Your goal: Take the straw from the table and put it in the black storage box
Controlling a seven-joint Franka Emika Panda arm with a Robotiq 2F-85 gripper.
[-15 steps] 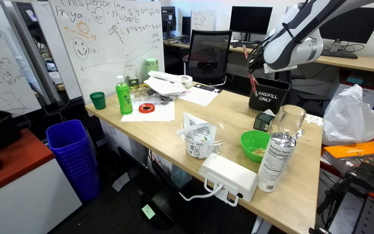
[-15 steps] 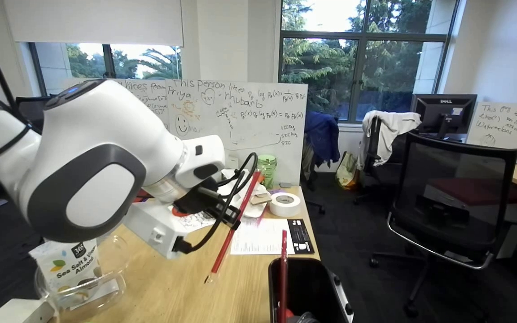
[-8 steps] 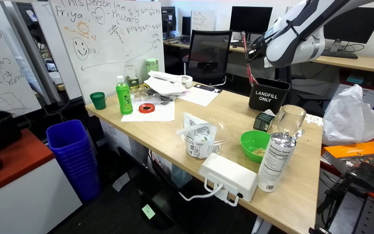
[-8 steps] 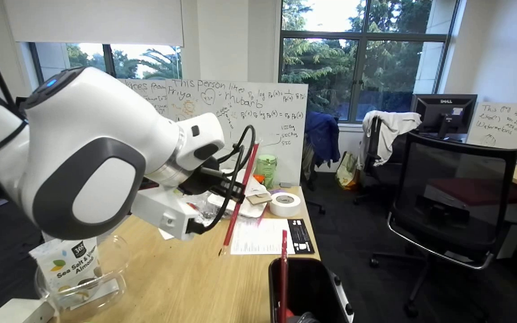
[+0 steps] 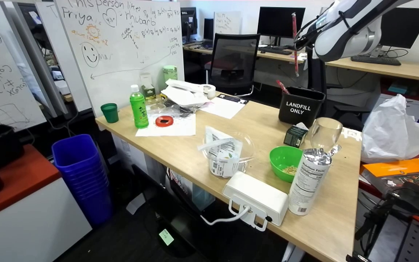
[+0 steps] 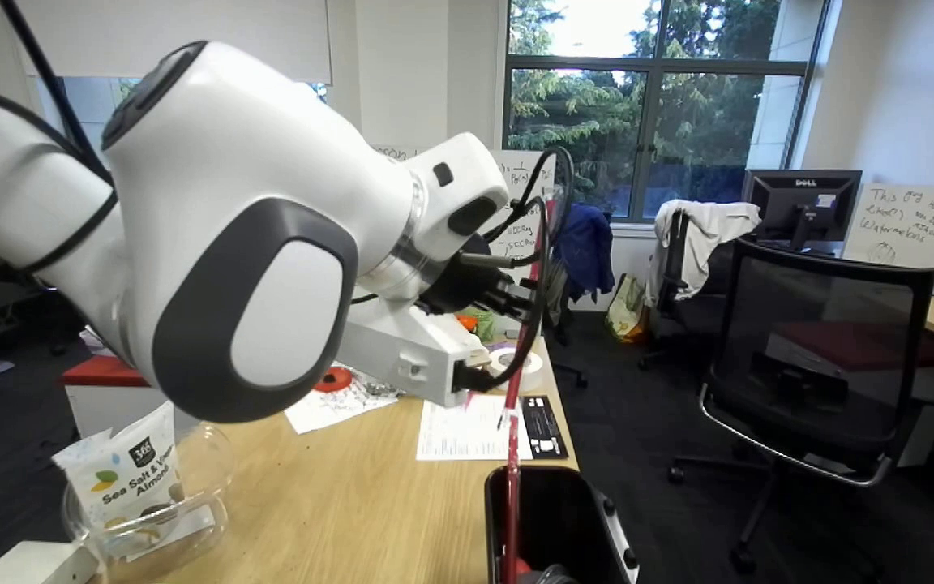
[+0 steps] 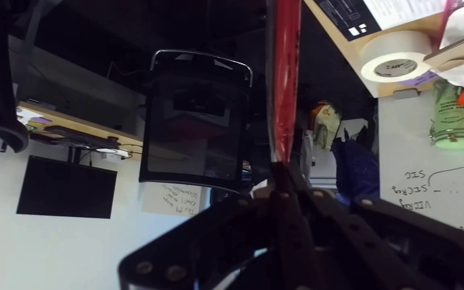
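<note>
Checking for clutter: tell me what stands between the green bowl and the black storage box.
In an exterior view, a small dark carton stands between the green bowl and the black storage box.

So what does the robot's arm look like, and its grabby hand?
The arm is shiny white, chunky and rounded, with a dark grey patch around a pale oval. Black cables loop near a white box at its end. The gripper is black, with slim bars; the wrist view shows round pins on them.
</note>
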